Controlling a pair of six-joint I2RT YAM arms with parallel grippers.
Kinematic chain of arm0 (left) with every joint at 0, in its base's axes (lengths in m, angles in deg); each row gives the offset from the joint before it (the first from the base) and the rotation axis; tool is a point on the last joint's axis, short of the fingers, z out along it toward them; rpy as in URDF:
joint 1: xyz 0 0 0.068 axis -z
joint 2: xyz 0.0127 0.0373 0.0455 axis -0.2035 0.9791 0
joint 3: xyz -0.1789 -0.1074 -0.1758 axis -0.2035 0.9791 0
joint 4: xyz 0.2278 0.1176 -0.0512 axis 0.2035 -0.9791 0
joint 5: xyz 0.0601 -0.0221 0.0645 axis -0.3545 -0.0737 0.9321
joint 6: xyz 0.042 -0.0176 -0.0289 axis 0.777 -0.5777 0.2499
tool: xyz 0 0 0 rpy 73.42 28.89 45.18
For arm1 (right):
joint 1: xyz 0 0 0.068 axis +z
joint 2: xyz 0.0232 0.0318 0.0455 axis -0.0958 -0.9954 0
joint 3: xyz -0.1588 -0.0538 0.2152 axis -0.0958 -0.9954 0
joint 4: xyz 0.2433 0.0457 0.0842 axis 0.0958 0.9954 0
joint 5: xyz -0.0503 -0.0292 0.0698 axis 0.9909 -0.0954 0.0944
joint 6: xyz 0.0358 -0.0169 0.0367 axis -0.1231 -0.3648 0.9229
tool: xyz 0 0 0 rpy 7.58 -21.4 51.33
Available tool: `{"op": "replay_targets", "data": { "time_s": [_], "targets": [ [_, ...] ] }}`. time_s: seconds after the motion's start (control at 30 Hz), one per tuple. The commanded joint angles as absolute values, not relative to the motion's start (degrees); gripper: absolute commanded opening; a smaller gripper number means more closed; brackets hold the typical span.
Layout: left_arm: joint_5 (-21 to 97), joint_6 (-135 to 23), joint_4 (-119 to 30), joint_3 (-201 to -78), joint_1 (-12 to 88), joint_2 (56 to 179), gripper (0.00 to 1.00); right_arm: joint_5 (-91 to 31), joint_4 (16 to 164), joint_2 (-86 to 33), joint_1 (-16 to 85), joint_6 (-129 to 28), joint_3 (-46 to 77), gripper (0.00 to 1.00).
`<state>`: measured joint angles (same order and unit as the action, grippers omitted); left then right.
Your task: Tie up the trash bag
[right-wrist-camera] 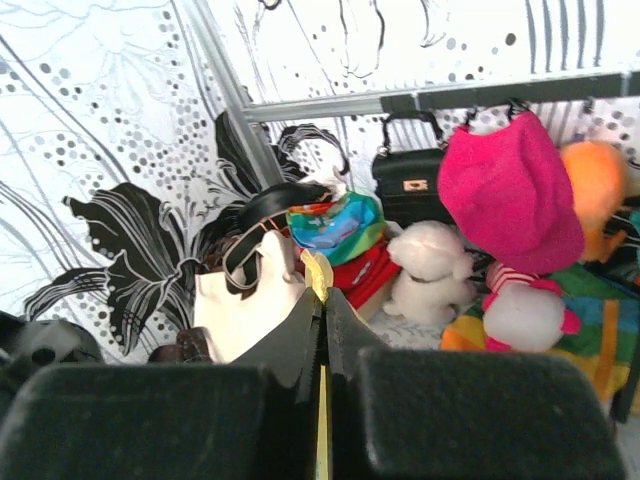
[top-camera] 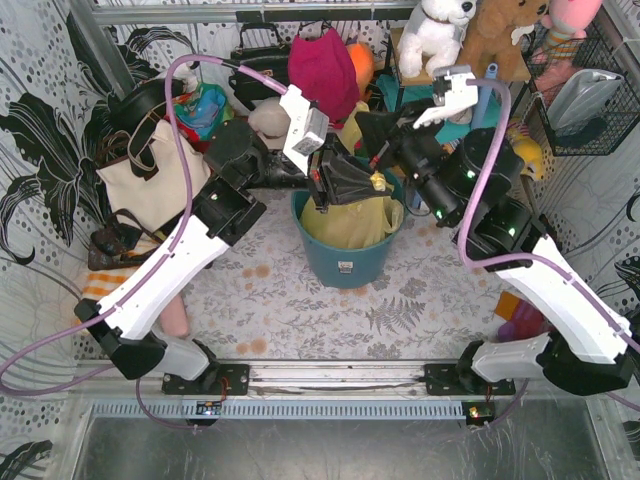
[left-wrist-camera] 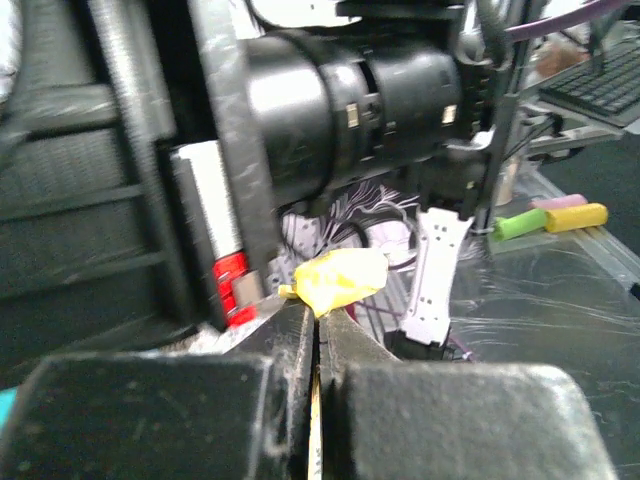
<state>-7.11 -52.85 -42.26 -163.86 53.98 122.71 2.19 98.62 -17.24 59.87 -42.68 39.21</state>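
From above, the trash bag sits in the teal bin, which stands mid-table, nearer the far edge than the near one. The yellow-green plastic lines the bin, and a tuft of it rises above the rim. The left gripper and right gripper cross past each other over the bin mouth, tips apart, each on its own piece of the bag. In the left wrist view the left gripper is pinched together on a crumpled yellow piece of the trash bag, which sticks out past the fingertips, with the dark body of the right arm just beyond. In the right wrist view the right gripper is clamped too, with a thin sliver of yellow plastic caught between its tips. The step in hand looks like the knot itself, each claw holding part of the bag's mouth. None of the views shows whether the two parts are crossed or looped. The next move probably calls for pulling the held ends apart or passing one round the other, gently enough that the thin film neither tears nor slips free.
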Motion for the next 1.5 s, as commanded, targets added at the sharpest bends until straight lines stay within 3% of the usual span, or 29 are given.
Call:
{"op": "replay_targets", "data": {
  "time_s": [0.0,0.23,0.47,0.57,0.7,0.83,0.97,1.27,1.47],
  "targets": [
    [-15.2,-61.1,-23.3,-164.2,54.5,124.2,0.05,-5.7,101.1,-21.5,57.8,-44.1,46.5,0.0],
    [-14.5,-62.0,-20.3,-165.7,54.5,127.2,0.05,-31.9,103.4,-32.6,45.1,-34.7,57.3,0.0],
    [-4.7,-50.1,-31.3,-167.8,54.8,127.7,0.03,-57.6,109.2,-49.9,35.3,-26.2,78.2,0.0],
    [0.1,-42.4,-42.7,-173.0,55.7,130.1,0.03,-64.5,111.7,-56.9,32.8,-23.0,89.4,0.0],
    [12.4,-32.6,-54.1,-176.3,58.8,133.1,0.02,-65.9,108.6,-57.6,32.3,-20.7,89.8,0.0],
    [27.7,-27.5,-43.6,-165.5,63.1,130.4,0.02,-64.0,104.8,-54.2,32.4,-19.3,82.8,0.0],
    [37.2,-25.2,-34.2,-158.5,64.9,129.9,0.01,-63.0,106.6,-54.5,32.4,-18.8,85.2,0.0],
    [46.7,-23.2,-11.2,-152.3,68.1,135.2,0.01,-63.8,100.8,-54.0,32.6,-12.1,84.2,0.0],
    [48.3,-22.4,-3.8,-159.0,70.1,142.7,0.0,-64.3,98.3,-57.0,34.4,-7.7,88.3,0.0]
  ]
}}
